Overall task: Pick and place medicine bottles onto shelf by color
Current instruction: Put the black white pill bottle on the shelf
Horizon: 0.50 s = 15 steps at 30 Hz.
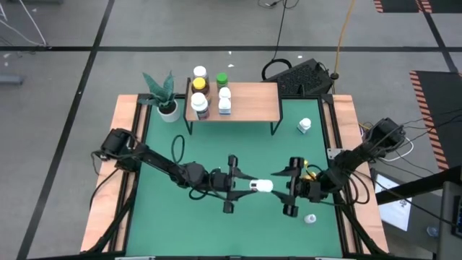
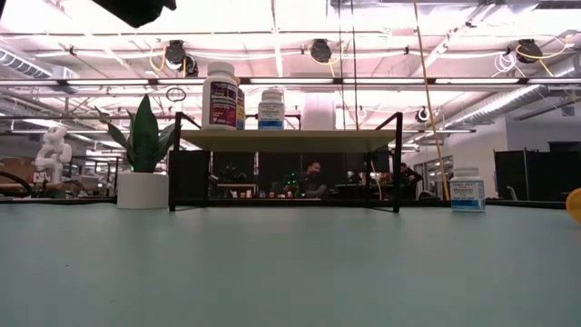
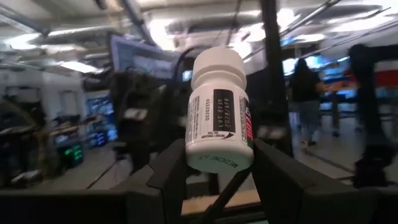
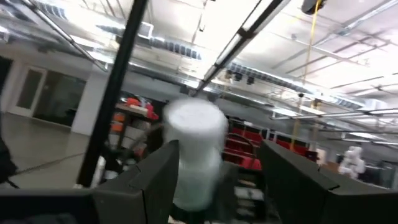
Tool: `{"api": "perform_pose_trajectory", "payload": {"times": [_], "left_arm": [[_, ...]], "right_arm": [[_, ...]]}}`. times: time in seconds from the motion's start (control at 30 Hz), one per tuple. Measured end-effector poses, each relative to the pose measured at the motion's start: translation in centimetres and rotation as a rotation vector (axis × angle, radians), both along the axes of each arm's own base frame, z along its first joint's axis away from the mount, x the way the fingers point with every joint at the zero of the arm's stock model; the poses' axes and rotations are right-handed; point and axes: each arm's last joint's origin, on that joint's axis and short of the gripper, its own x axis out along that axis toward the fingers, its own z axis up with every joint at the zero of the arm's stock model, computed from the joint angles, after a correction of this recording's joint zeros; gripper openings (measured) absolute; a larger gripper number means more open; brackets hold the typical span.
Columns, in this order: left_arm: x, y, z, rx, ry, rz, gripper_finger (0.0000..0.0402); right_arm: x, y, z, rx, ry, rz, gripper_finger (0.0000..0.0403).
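A white medicine bottle (image 1: pixel 261 185) with a white cap is held in the air over the middle of the table, between my two grippers. My left gripper (image 1: pixel 249 185) is shut on it. My right gripper (image 1: pixel 281 188) is open. Its fingers stand on either side of the bottle's cap end (image 4: pixel 196 134), and I cannot tell whether they touch it. The shelf (image 1: pixel 249 101) stands at the table's far side with several bottles (image 1: pixel 201 107) upright on its left part. In the low view neither gripper shows. My left gripper pinches the bottle's lower body near its base (image 3: pixel 214 155) between its two fingers (image 3: pixel 166 171). The fingers come level from the table's left. The bottle points away from the gripper, its cap (image 3: pixel 219 62) toward the table's right, lifted clear of the table.
A white bottle (image 1: pixel 304 126) stands on the table right of the shelf. A small bottle (image 1: pixel 310 218) lies near the front right. A yellow thing (image 1: pixel 310 173) sits by my right arm. A potted plant (image 1: pixel 164 97) stands left of the shelf.
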Motion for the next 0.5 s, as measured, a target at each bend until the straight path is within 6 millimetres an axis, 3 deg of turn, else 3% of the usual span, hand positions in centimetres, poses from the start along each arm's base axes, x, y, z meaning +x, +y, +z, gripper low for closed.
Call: {"api": "perform_pose_trajectory", "payload": {"times": [0.17, 0.33, 0.5], "left_arm": [[-0.1, -0.2, 0.0, 0.011, -0.008, -0.035, 0.0161], [0.0, 0.2, 0.0, 0.005, -0.007, -0.022, 0.0161], [0.2, 0.5, -0.1, -0.003, 0.002, -0.015, 0.0161]], "right_arm": [[0.0, -0.1, 0.1, 0.01, 0.0, 0.008, 0.0217], [0.6, 0.1, -0.3, -0.005, -0.003, 0.223, 0.0218], [1.5, -0.8, -0.6, 0.023, 0.03, 0.26, 0.0248]]}}
